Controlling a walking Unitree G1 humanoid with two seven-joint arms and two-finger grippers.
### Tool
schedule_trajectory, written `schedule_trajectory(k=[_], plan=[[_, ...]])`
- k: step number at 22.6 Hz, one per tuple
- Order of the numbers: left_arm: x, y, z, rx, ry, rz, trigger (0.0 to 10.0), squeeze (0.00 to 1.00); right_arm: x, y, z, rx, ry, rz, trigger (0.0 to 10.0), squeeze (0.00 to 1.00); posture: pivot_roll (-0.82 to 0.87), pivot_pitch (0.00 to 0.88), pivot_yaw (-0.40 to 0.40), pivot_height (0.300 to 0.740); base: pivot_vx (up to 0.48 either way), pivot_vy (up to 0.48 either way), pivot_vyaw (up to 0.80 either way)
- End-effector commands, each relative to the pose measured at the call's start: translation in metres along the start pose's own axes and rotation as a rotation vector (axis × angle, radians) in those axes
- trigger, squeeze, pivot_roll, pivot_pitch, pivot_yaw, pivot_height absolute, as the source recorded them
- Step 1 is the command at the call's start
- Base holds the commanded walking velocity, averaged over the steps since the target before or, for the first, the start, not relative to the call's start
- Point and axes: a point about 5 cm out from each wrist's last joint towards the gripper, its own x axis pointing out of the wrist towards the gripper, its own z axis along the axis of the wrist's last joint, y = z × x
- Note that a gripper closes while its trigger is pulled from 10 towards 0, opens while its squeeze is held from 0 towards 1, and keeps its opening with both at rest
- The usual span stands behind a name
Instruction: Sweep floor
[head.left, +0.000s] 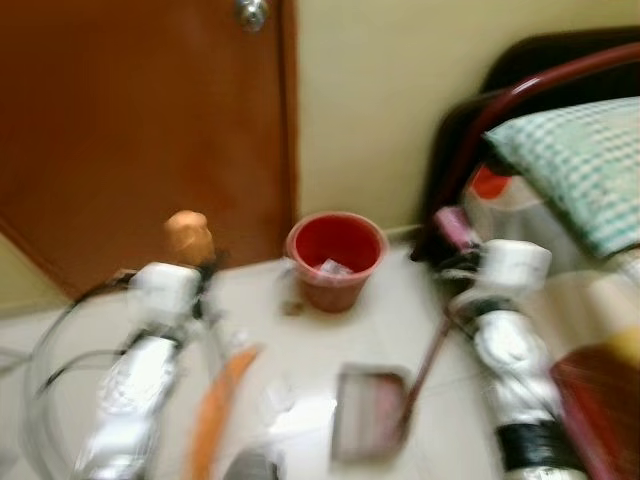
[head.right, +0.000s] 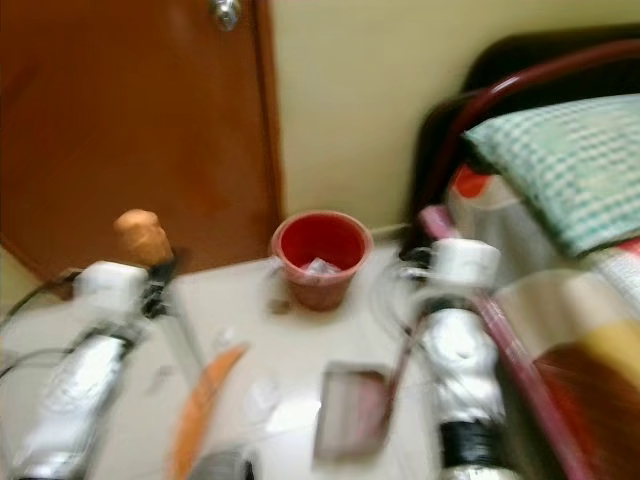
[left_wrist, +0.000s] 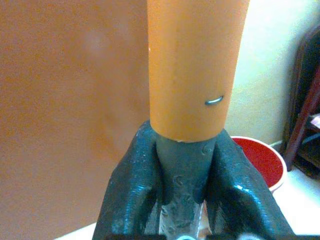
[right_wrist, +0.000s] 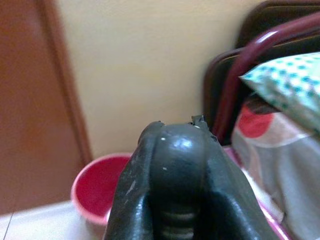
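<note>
Although both head views are blurred, the main things can be made out. The left gripper (left_wrist: 182, 160) has its jaws closed around the orange handle of the broom (left_wrist: 197, 65), and the rounded top of that handle stands up above the left wrist in front of the brown door (head.left: 140, 120). Lower down, an orange part of the broom (head.left: 215, 410) slants over the pale floor (head.left: 300, 340) between the two silver arms; its lower end is too blurred to describe.

The right gripper (right_wrist: 172, 165) has its jaws closed on a dark, rounded grip, which seems to be the top of the dustpan handle (head.left: 425, 365). This thin dark red handle goes down from the right wrist to the dustpan (head.left: 368, 412), which rests on the floor just beside the right arm. Its tray looks reddish grey, and what is inside it I cannot tell.

A red bucket (head.left: 335, 258) stands on the floor near the wall (head.left: 370, 100), between the door and the bed (head.left: 590, 300). Something small and pale lies inside the bucket. Some small light scraps (head.left: 280, 395) lie on the floor between the broom and the dustpan.

On the robot's right is the bed with a dark red curved frame (head.left: 530, 90). A pillow (head.left: 580, 165) with a green and white check pattern lies on it, above a coloured cover. A metal knob (head.left: 250, 12) shows at the top of the door.
</note>
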Motion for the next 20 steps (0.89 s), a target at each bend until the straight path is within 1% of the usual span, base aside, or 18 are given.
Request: schedule_trajectory(k=[1,13,16,17,18,19,20], plan=[[0.0049,-0.0053,0.0098,0.0,-0.042,-0.016,10.0,0.0,-0.002,-0.0135,0.0062,0.004,-0.032,-0.043,10.0,0.0,0.05,0.044,-0.041,0.74,0.0,0.0,0.0],[0.0045,-0.0047,0.0075,0.0,-0.01,-0.005,10.0,0.0,-0.0019,-0.0144,0.0027,-0.011,-0.011,-0.053,10.0,0.0,0.05,0.074,-0.036,0.74,0.0,0.0,0.0],[0.0054,-0.0039,0.0077,-0.018,0.005,0.013,10.0,0.0,-0.0009,-0.0144,0.0024,-0.018,-0.004,-0.053,10.0,0.0,0.05,0.083,-0.035,0.74,0.0,0.0,0.0],[0.0063,-0.0033,0.0079,-0.03,0.017,0.025,10.0,0.0,0.0003,-0.0142,0.0032,-0.022,-0.004,-0.052,10.0,0.0,0.04,0.099,-0.034,0.74,0.0,0.0,0.0],[0.0077,-0.0027,0.0091,-0.073,0.029,0.048,10.0,0.0,0.0029,-0.0136,0.005,-0.033,-0.005,-0.049,10.0,0.0,0.03,0.11,-0.034,0.74,0.0,0.0,0.0],[0.0077,-0.0027,0.0091,-0.073,0.029,0.048,10.0,0.0,0.0029,-0.0136,0.005,-0.033,-0.005,-0.049,10.0,0.0,0.03,0.11,-0.034,0.74,0.0,0.0,0.0],[0.007,-0.0043,0.0075,-0.188,0.068,0.087,10.0,0.0,0.0065,-0.0154,0.0037,-0.061,0.016,-0.065,10.0,0.0,0.02,0.136,-0.043,0.74,0.0,0.0,0.0]])
